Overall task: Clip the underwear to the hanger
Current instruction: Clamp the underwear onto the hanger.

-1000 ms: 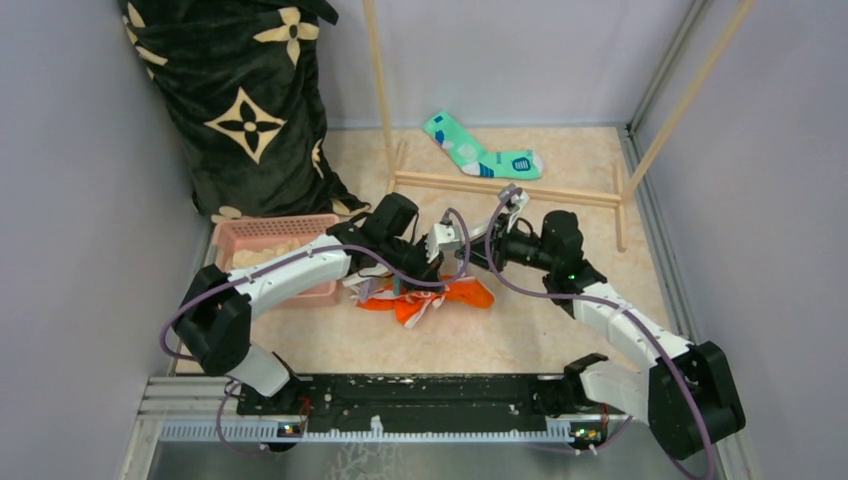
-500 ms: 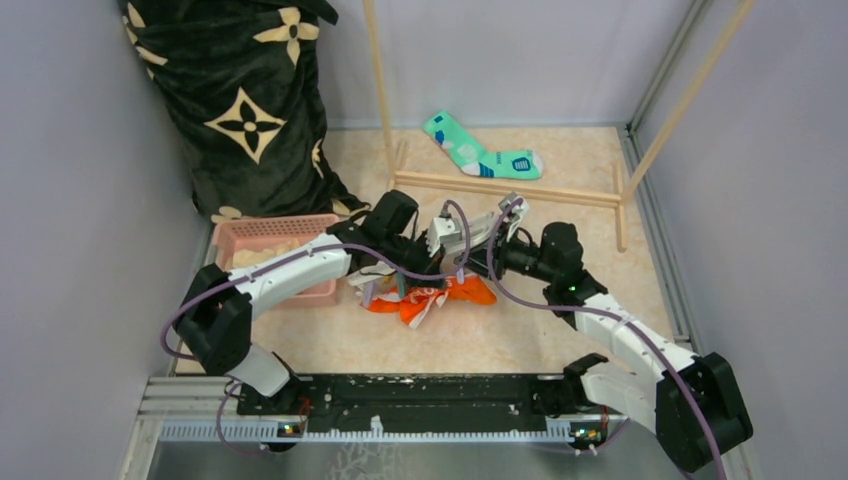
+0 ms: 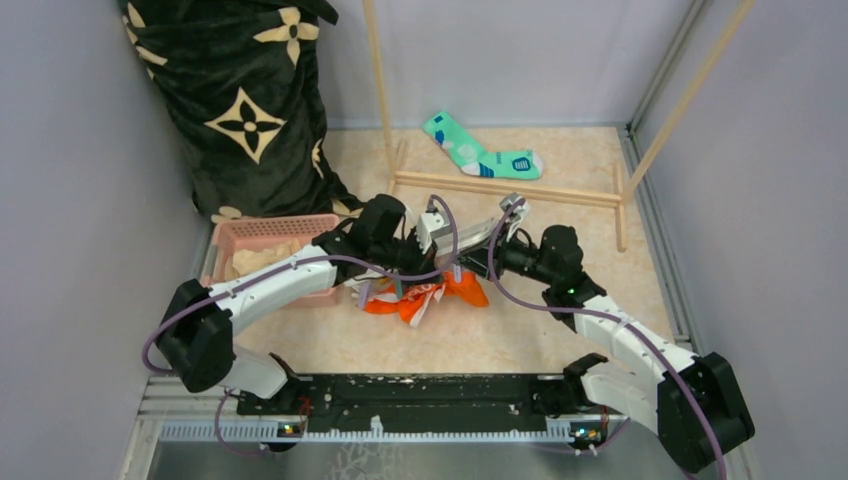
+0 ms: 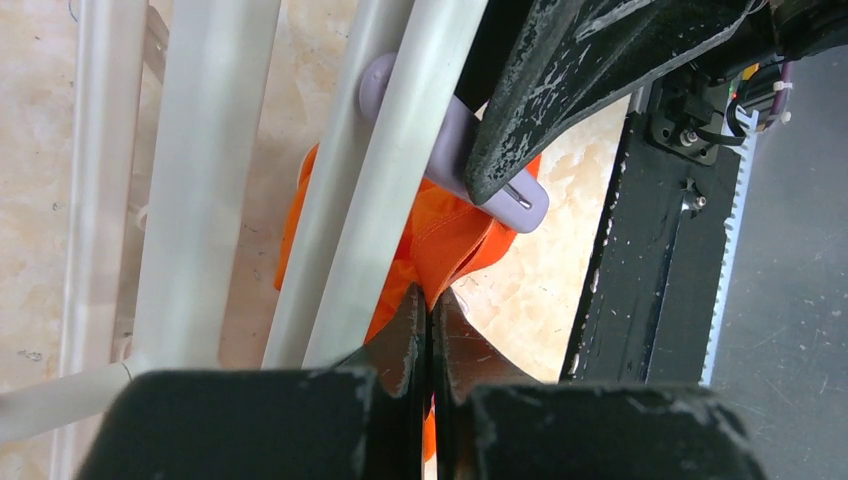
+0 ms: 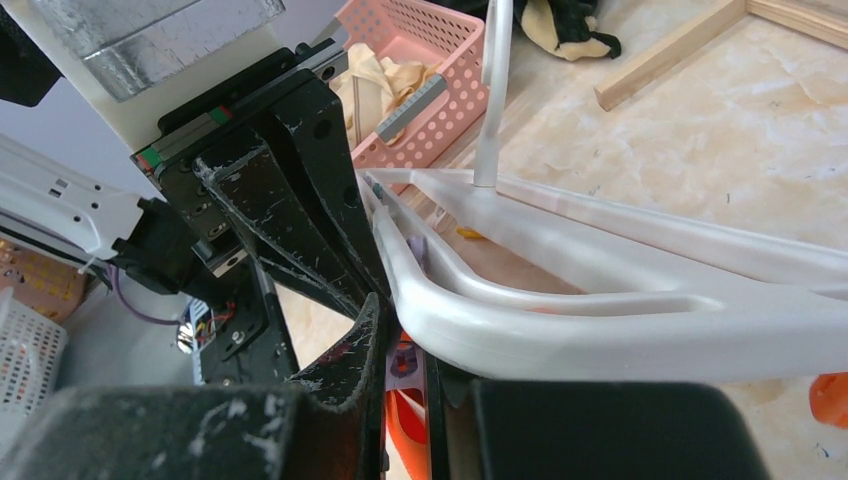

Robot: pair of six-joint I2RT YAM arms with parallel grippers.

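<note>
The orange underwear (image 3: 432, 296) hangs bunched from my left gripper. My left gripper (image 3: 443, 260) is shut on a fold of the orange fabric (image 4: 445, 235); its jaws (image 4: 430, 300) meet with cloth between them, beside the white hanger bars (image 4: 205, 170). My right gripper (image 3: 478, 246) is shut on a lilac clothespin (image 5: 412, 350) hanging from the white hanger (image 5: 600, 330), whose rim rests across my right finger. In the left wrist view the lilac clothespin (image 4: 500, 195) sits just above the pinched fabric, under a right fingertip (image 4: 560, 90).
A pink basket (image 3: 268, 238) with cream cloth stands left of the grippers, also in the right wrist view (image 5: 425, 85). A black flowered bundle (image 3: 250, 110) fills the back left. A teal sock (image 3: 480, 155) and the wooden rack base (image 3: 505, 187) lie behind. A black rail (image 3: 420, 395) runs along the near edge.
My right gripper has barely moved. The left arm has swung left and back a little, and the orange underwear has bunched slightly leftward.
</note>
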